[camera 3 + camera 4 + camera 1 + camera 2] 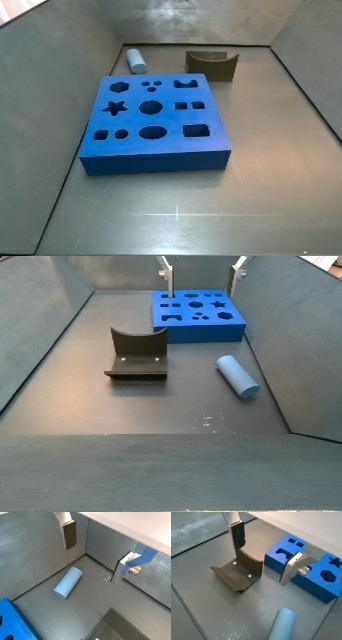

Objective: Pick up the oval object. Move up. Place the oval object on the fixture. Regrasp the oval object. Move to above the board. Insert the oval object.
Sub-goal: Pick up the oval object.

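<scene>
The oval object (67, 582) is a pale blue peg lying flat on the grey floor, beside the right-hand wall in a side view (238, 375) and near the back wall in the other (135, 59). The olive-brown fixture (238, 574) stands on the floor apart from it (136, 353). The blue board (151, 122) with its shaped holes lies flat (198, 311). My gripper (92, 564) hangs open and empty well above the floor (261, 564), its fingers (168, 276) showing only at the upper edge of a side view. The peg lies off to one side of the jaws, untouched.
Grey walls close in the work floor (134, 426) on all sides. The board's corner (13, 622) and a dark edge of the fixture (123, 629) show in a wrist view.
</scene>
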You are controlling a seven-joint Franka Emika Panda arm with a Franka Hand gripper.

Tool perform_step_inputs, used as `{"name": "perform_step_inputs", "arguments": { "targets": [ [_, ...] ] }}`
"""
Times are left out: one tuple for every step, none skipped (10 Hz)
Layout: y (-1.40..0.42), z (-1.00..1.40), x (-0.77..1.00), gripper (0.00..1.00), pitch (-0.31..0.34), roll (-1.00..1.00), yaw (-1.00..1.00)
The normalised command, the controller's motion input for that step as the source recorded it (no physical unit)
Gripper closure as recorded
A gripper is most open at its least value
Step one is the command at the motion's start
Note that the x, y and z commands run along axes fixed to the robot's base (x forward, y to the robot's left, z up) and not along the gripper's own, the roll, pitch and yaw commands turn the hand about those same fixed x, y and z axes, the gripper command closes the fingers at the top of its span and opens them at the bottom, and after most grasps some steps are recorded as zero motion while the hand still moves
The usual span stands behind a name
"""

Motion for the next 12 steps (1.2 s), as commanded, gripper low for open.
{"name": "perform_step_inputs", "arguments": {
  "targets": [
    [-0.10,-0.03,0.00,0.00,0.000,0.00,0.00],
    [-0.29,-0.82,-0.54,0.00,-0.189,0.06,0.14],
    [-0.20,-1.00,-0.31,0.00,-0.023,0.03,0.42],
    [-0.18,-1.00,-0.17,0.00,-0.001,0.02,0.59],
    [-0.17,-1.00,-0.07,0.00,0.000,0.01,0.62],
    [-0.19,-1.00,0.02,0.00,0.000,0.01,0.52],
    [-0.19,-1.00,0.12,0.00,0.000,0.01,0.48],
    [-0.18,-1.00,0.14,0.00,0.000,0.03,0.44],
    [-0.14,-1.00,0.15,0.00,0.000,0.05,0.40],
    [-0.07,-1.00,0.00,0.00,-0.017,0.13,0.33],
    [0.00,-1.00,-0.17,0.00,-0.090,0.13,0.19],
    [0.00,-0.07,-0.08,0.00,-0.110,0.00,0.03]
  ]
}}
